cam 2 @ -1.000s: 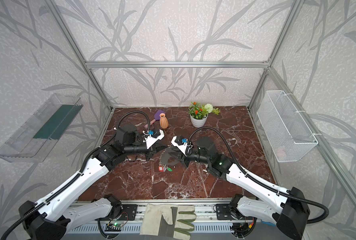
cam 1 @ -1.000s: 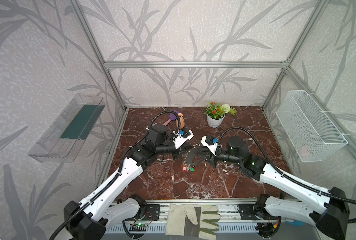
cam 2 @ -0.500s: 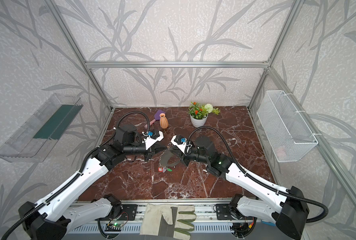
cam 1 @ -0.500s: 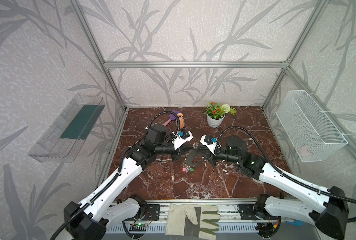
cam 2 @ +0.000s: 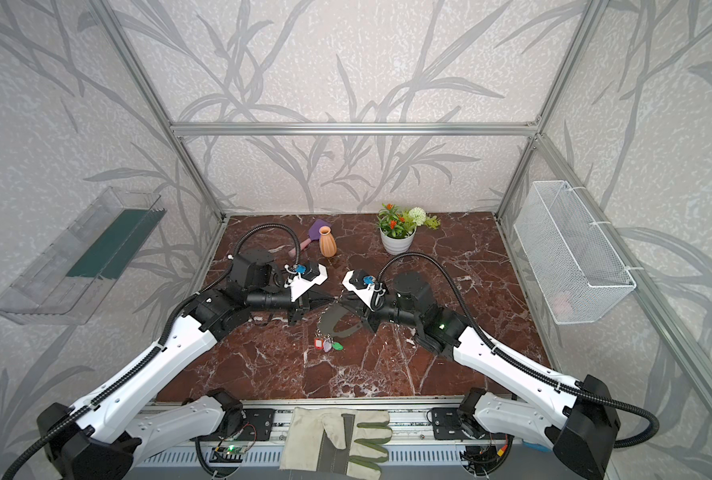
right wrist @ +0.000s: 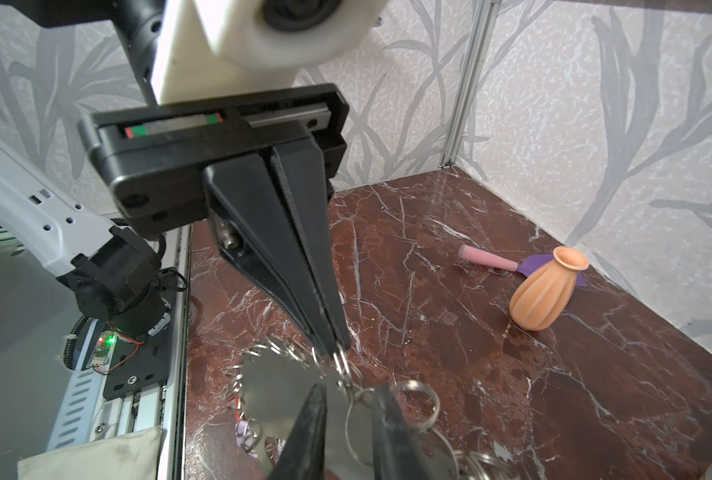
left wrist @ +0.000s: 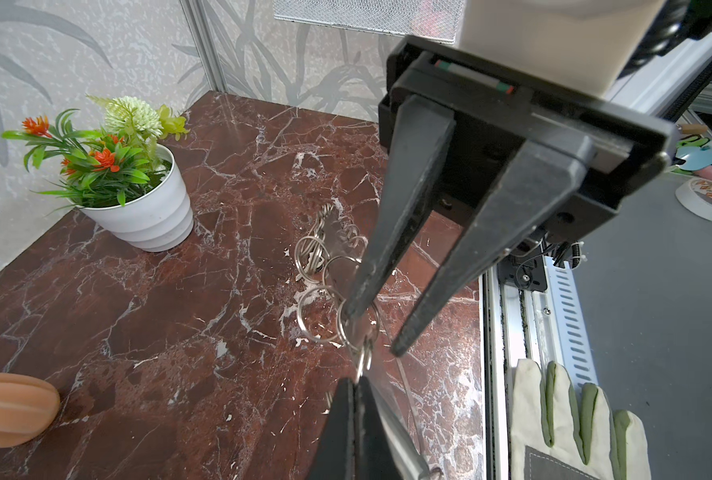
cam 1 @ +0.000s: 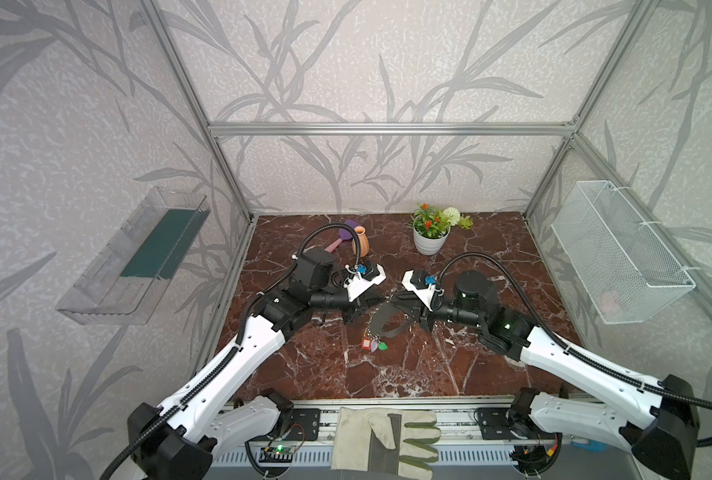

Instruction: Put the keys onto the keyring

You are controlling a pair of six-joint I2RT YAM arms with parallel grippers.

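The fingers [right wrist: 304, 270] of your left gripper [right wrist: 337, 347] are pressed together on one silver ring [right wrist: 341, 362] of the flat grey oval keyring [right wrist: 279, 386]. The fingers [left wrist: 404, 216] of your right gripper [left wrist: 371, 332] stand apart around another ring; whether they press it I cannot tell. The keyring hangs on the arms' side of the white flower pot [cam 1: 430, 243], with red, lilac and green plastic key tags [cam 1: 373, 344] dangling.

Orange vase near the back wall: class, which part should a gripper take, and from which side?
Probably the narrow neck of the orange vase, just below its flared rim, approached from above: it stands upright, its ribbed belly is wider, and the rim resists slipping.
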